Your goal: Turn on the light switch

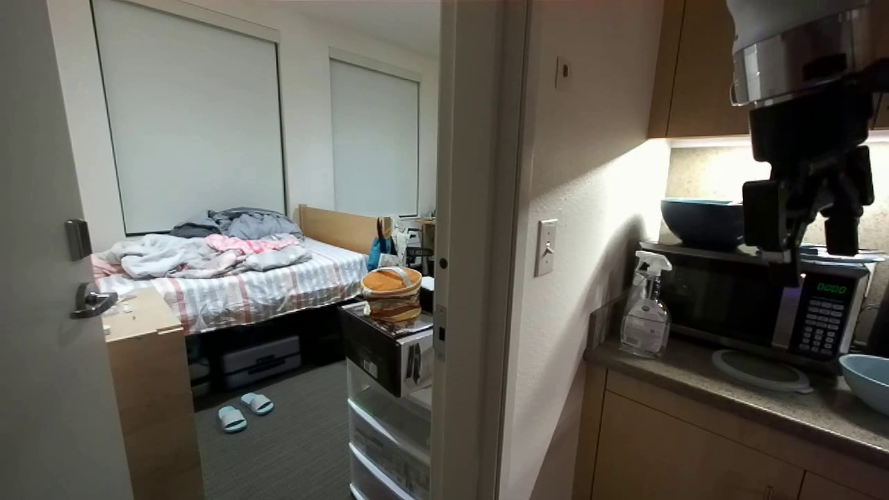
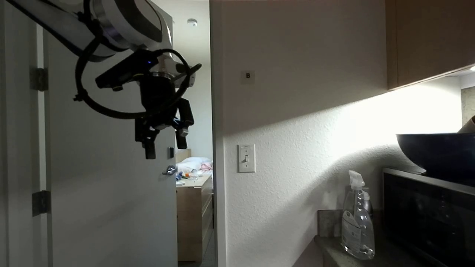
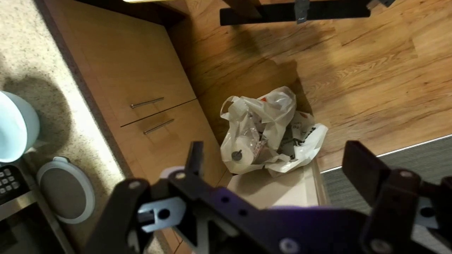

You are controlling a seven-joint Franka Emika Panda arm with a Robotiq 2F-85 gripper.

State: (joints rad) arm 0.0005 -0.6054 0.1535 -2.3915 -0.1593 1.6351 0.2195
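Observation:
The light switch (image 1: pixel 546 257) is a small white upright plate with a short toggle on the wall beside the door frame. It also shows in an exterior view (image 2: pixel 246 167); whether the toggle points up or down is hard to tell. My gripper (image 1: pixel 814 260) points downward in the air. In an exterior view my gripper (image 2: pixel 166 146) appears left of the switch and slightly higher, clearly apart from it in the picture. In the wrist view my gripper (image 3: pixel 275 150) has its fingers wide apart with nothing between them. The switch is out of the wrist view.
A black microwave (image 1: pixel 722 298), a spray bottle (image 1: pixel 646 312) and a dark bowl (image 1: pixel 701 222) stand at the counter (image 1: pixel 667 375) right of the switch. An open door (image 2: pixel 111 207) stands left. White plastic bags (image 3: pixel 268 130) lie below the gripper.

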